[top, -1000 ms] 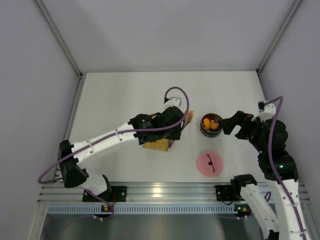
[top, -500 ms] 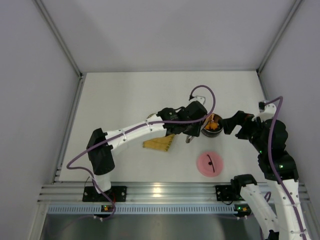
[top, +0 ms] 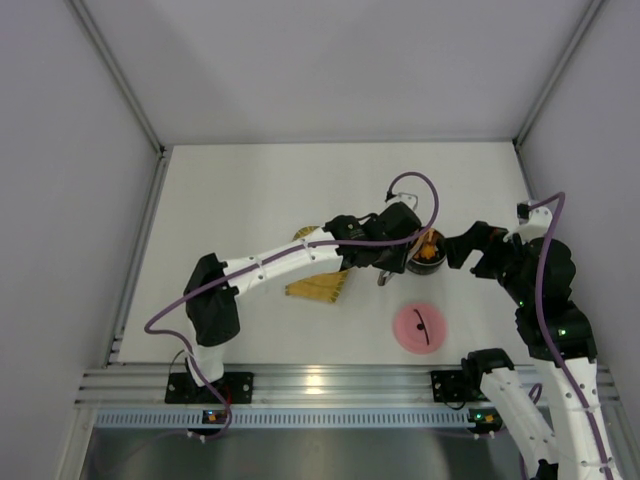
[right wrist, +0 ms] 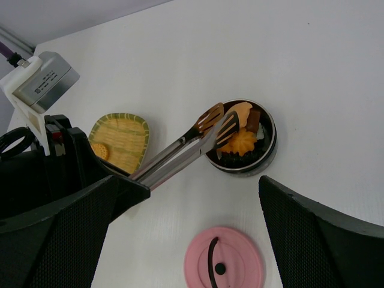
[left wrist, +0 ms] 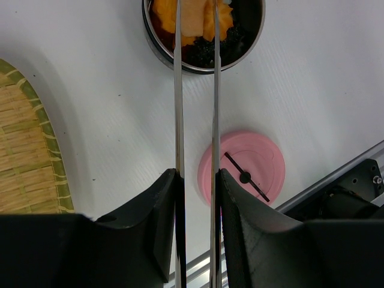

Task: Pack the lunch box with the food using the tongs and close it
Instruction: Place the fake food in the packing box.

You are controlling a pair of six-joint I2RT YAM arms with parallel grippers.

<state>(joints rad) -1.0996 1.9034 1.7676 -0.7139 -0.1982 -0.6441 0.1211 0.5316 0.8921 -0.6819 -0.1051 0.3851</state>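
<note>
My left end effector (left wrist: 197,180) is clamped narrow on the springy, slippery tongs (left wrist: 177,90). Their tips, straight ahead over the pot (left wrist: 157,51), seem to pinch a light orange food piece (left wrist: 193,21). I'd keep the squeeze gentle. My right end effector (right wrist: 203,185) stands wide, empty, with the pot just ahead.

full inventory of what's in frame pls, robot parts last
lunch box: 1, steel pot with a dark wall, open, on the table
lid: 1, pink with a black handle, flat on the table, apart from the pot
food in pot: several, orange, brown and black, count unclear
food piece in tongs: 1, pale orange, at the tong tips over the pot
food piece on tray: 1, orange, round
tongs: 1, silvery, tips over the pot
tray: 1, yellow woven, left of the pot
table: 1, white
left gripper: black, shut on the tongs
right gripper: black, open, empty
</note>
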